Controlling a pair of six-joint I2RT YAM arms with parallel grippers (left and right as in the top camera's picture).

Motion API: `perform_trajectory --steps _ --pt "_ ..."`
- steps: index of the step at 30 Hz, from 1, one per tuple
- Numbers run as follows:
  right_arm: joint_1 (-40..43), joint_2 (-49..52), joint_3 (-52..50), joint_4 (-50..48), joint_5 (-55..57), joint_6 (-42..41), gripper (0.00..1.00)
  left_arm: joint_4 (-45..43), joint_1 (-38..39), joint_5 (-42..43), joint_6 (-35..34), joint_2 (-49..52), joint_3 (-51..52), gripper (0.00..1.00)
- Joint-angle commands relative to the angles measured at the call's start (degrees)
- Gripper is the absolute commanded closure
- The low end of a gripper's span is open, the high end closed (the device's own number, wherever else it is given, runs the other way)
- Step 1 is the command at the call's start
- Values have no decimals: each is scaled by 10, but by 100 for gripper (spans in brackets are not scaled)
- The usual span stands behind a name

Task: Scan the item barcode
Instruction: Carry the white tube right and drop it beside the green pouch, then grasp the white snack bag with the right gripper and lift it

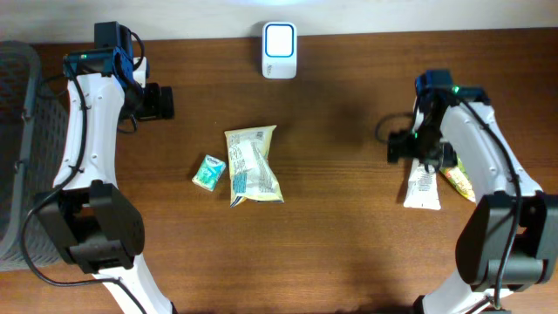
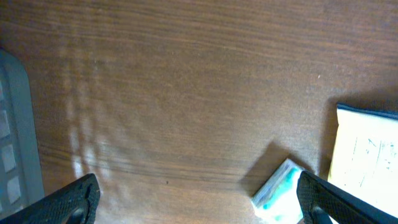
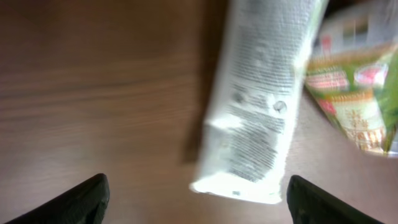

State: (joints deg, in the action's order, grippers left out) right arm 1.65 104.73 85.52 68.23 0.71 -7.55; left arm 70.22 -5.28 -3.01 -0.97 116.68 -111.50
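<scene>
One white tube (image 3: 261,106), print upward, lies flat on the table (image 1: 349,244) near its right edge. It is below the right gripper (image 3: 208,199), whose fingers are spread wide and clear of it. One green snack packet (image 3: 357,93) lies just beside the tube, edgeward. At centre are one whitish plastic bag (image 1: 252,166) and one small teal packet (image 1: 208,172). One white scanner (image 1: 279,51) stands at the far edge. The left gripper (image 2: 202,199) is spread and empty, near one grey basket (image 1: 17,148).
</scene>
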Motion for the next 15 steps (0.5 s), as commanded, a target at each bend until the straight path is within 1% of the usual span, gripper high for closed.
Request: perform_trajectory --steps 1,2,3,4,6,7,8,9,10,11,13,15 --pt "-39 -13 77 -13 -209 11 6 -1 -2 4 -3 -4 2 1" --pt "-67 -11 75 -51 -301 11 1 -1 -2 4 -3 -4 2 1" --pt "-90 -8 70 -78 -339 11 1 -1 -2 4 -3 -4 2 1" --pt "-154 11 66 -124 -370 -5 1 -1 -2 4 -3 -4 2 1" --pt "-221 39 66 -157 -371 -24 1 -1 -2 4 -3 -4 2 1" --pt "-300 73 66 -212 -372 -49 23 -1 -2 4 -3 -4 2 1" --pt "-339 91 66 -250 -371 -67 39 -1 -2 4 -3 -4 2 1" --pt "-376 110 66 -292 -353 -78 60 -1 -2 4 -3 -4 2 1" --pt "-412 133 66 -313 -284 -123 77 -1 -2 4 -3 -4 2 1" --pt "-433 151 66 -319 -270 -134 89 -1 -2 4 -3 -4 2 1" --pt "-449 162 66 -309 -270 -139 89 -1 -2 4 -3 -4 2 1" --pt "-447 162 66 -264 -269 -137 89 -1 -2 4 -3 -4 2 1"
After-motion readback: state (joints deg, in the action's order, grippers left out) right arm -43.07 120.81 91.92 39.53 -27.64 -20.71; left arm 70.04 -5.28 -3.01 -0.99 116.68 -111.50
